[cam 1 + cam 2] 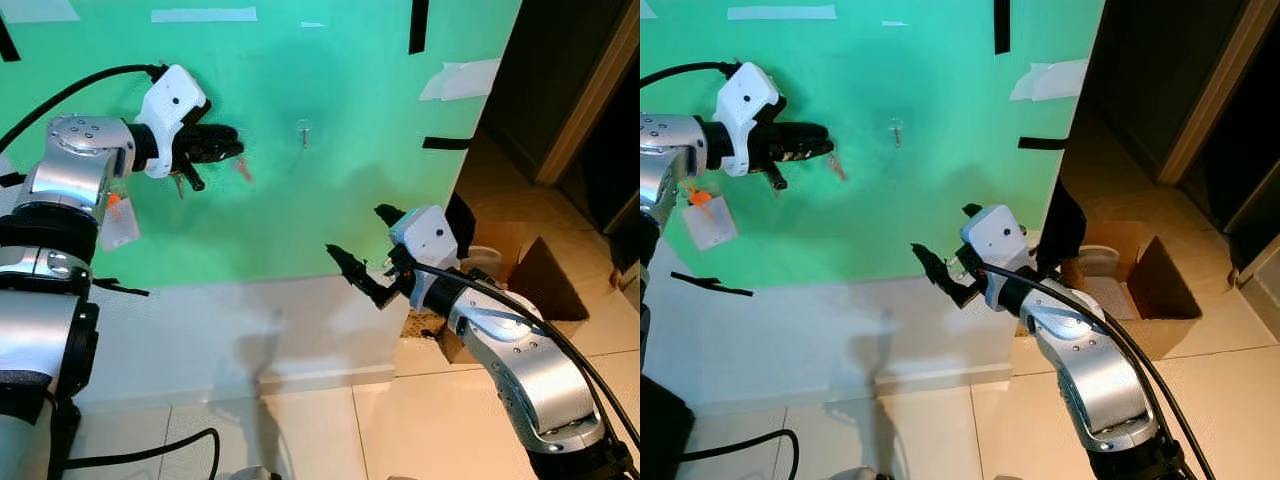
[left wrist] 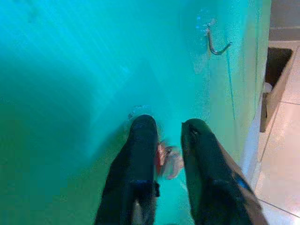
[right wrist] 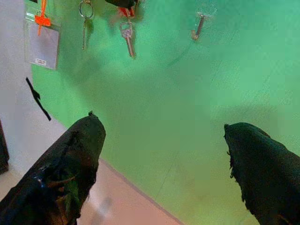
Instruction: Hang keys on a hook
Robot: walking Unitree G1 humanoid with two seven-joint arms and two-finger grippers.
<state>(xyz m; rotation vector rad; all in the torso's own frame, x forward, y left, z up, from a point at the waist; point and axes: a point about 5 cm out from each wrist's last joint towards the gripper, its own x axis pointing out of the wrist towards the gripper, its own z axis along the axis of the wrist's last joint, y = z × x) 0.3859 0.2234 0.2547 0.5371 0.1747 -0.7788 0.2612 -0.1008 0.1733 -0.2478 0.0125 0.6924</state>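
A small metal hook [image 1: 304, 132] sticks out of the green wall [image 1: 330, 190], seen close in the left wrist view as the hook [image 2: 214, 42]. My left gripper [image 1: 232, 145] is raised to the hook's left, at about its height, shut on the keys [image 1: 240, 168]. A red tag and a silver key [image 2: 166, 159] show between its fingers, a short way from the wall. A second key [image 1: 178, 185] dangles under the gripper. My right gripper [image 1: 360, 232] hovers lower, below and right of the hook, open and holding nothing.
A clear badge with an orange clip [image 1: 118, 220] hangs on the wall beside the left arm. Black and white tape strips dot the wall. An open cardboard box [image 1: 530, 270] sits on the tiled floor at right, by a dark doorway. A black cable [image 1: 150, 450] lies on the floor.
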